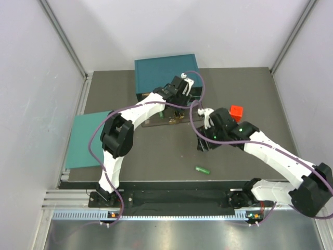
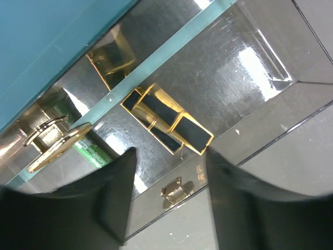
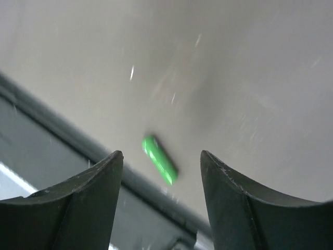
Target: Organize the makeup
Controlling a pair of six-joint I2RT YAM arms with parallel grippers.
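green stick: no legible print, blurred
black-and-gold flat cases: no legible marking
elsewhere in the three views: nothing readable

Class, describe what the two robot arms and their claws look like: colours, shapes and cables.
The left arm and right arm are white and rounded, with bulky black joints. A thin purple cable loops along each. The left claw and right claw each have two dark, curved, tapering fingers.
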